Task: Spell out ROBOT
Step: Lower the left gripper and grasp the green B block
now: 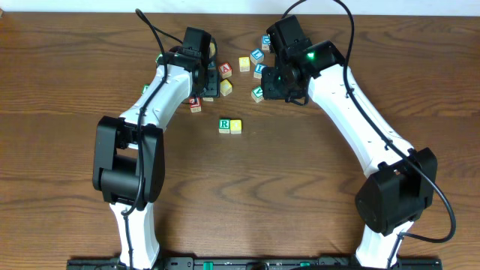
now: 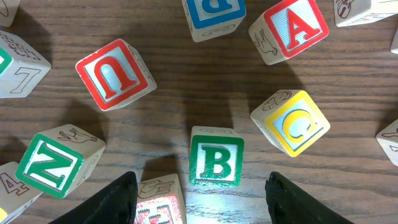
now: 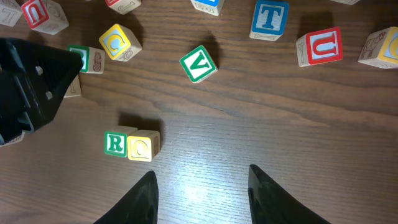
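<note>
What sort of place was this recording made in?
Probably a robotics lab or test bench, not a home: two white-and-black robot arms stand at a dark wood-grain table with small wooden alphabet cubes scattered on it, and a plain pale wall behind.

r cube (image 3: 115, 144), b cube (image 2: 216, 163), t cube (image 3: 269, 18)

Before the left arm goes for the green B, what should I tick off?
1. R and yellow cube side by side, touching: ok.
2. Yellow cube's letter reads O: cannot tell.
3. B between the fingers of left pincer, ungripped: ok.
4. Closing path clear: not ok, red-lettered cube sits beside B, near one finger.
5. Right pincer open, empty: ok.
6. T free of neighbours: ok.
</note>
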Robot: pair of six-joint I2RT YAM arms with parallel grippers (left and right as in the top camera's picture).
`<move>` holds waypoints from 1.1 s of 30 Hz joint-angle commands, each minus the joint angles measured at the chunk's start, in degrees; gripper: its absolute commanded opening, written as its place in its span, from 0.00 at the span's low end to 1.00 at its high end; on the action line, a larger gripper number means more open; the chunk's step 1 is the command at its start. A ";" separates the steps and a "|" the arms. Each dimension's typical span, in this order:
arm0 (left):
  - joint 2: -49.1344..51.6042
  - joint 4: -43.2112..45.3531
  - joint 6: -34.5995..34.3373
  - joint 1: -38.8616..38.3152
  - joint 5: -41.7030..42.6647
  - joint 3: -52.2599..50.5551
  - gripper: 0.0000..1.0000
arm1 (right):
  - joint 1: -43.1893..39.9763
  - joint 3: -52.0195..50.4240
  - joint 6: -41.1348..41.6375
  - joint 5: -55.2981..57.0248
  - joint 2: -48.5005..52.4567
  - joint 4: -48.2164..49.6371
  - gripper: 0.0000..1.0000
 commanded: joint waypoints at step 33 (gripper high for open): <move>1.66 1.90 0.79 -0.24 1.20 0.57 0.65 | 0.13 1.09 -0.76 1.14 0.22 -0.50 0.42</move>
